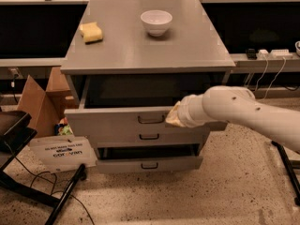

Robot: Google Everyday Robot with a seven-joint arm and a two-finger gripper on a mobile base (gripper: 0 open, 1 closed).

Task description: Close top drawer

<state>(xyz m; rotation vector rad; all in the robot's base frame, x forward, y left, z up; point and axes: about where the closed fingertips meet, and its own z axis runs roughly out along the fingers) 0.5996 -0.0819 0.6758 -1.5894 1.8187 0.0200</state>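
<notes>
While the top drawer (112, 122) juts partway out beneath the front edge of the tabletop (140, 50), the tool (174, 116) sits against the drawer's front, just right of its dark handle (151, 120). I cannot tell whether the tool is apart or together. A white bowl (156, 21) stands near the back edge, and a yellow sponge (91, 32) lies toward the back left corner.

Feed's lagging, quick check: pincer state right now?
Pincer: against the top drawer front, just right of its handle; open or closed cannot be told.
</notes>
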